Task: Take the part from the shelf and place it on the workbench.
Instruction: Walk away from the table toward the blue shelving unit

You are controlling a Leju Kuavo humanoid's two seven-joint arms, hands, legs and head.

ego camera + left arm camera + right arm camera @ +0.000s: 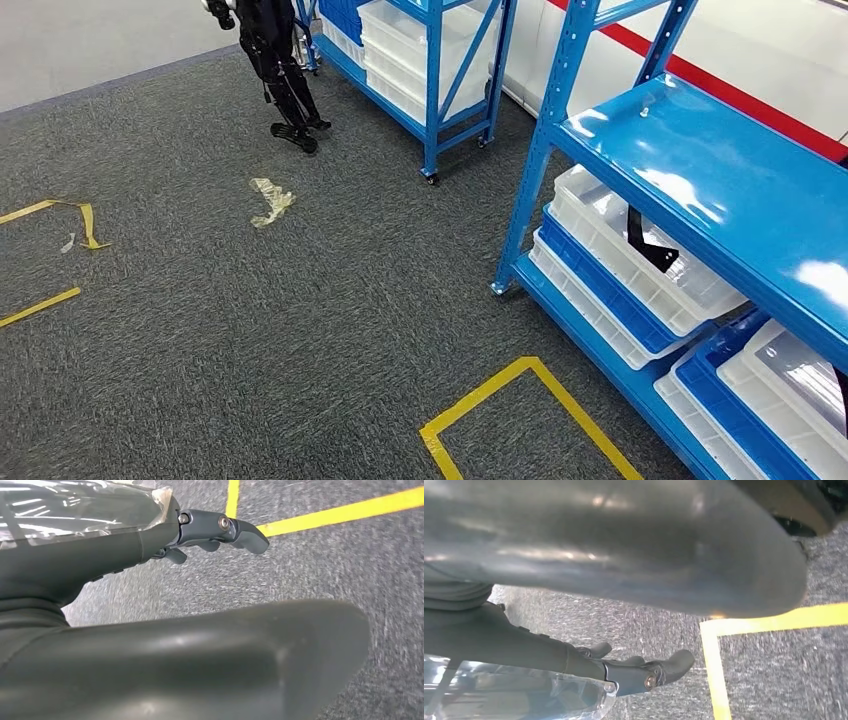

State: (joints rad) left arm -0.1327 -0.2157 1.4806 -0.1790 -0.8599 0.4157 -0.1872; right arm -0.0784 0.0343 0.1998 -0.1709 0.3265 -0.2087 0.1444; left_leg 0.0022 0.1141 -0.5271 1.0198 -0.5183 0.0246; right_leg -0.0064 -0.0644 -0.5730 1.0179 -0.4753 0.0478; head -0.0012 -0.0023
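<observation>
Approach step, by my judgement: both arms hang. The left hand [220, 532] and right hand [644, 672] hold nothing, fingers loosely extended. At three o'clock, the black part [650, 245] lies in a white bin [600, 215] on the blue shelf [720, 170]; next comes turning toward it and reaching.

Trays [640, 265] under blue shelf [720, 180]

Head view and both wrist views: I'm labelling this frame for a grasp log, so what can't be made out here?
- Black part in the white bin, head view: shape hidden under the blue shelf.
- Right-hand bins: cut off by the edge.
- Left hand: thumb hides most fingers.
- Right hand: same, and blurred.
- Far figure: cut off at the top.
</observation>
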